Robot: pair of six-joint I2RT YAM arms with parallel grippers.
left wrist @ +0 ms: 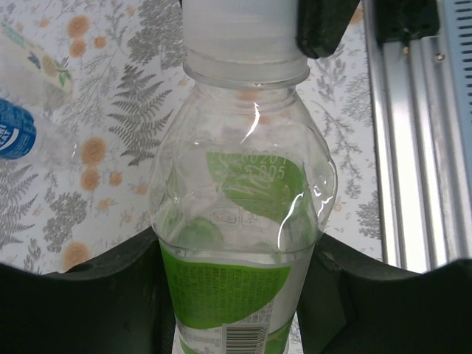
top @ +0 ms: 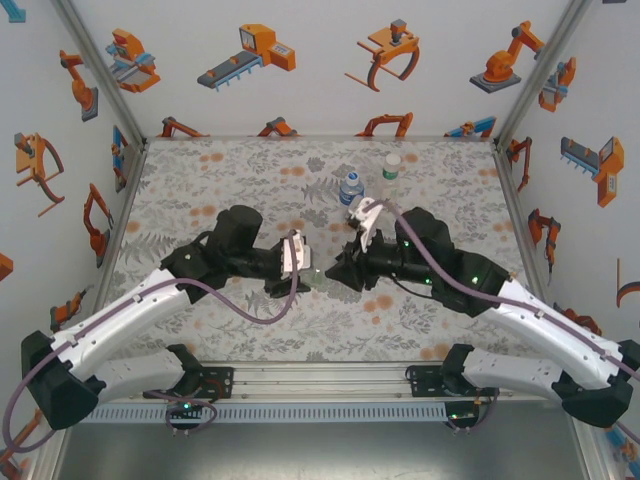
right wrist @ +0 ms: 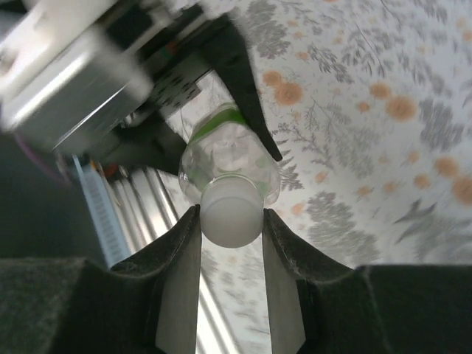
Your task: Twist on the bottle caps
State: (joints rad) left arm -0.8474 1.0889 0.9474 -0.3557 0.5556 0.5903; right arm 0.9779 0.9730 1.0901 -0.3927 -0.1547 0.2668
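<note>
The green-labelled bottle point(left wrist: 236, 221) lies held across mid-table, with my left gripper point(left wrist: 236, 302) shut on its labelled body. A white bottle cap point(right wrist: 231, 214) sits on the neck of this bottle point(right wrist: 230, 151), and my right gripper point(right wrist: 231, 225) is shut on the cap, one finger on each side. From above, the left gripper point(top: 300, 276) and right gripper point(top: 338, 272) meet nose to nose over the bottle point(top: 320, 284). The blue-labelled bottle point(top: 351, 187) and the slimmer green-and-white bottle point(top: 392, 166), which wears a white cap, stand at the back.
The floral tablecloth point(top: 230, 170) covers the table. An aluminium rail point(top: 320, 378) runs along the near edge between the arm bases, and shows again as the rail point(left wrist: 417, 147) beside the bottle. Printed walls close the back and both sides.
</note>
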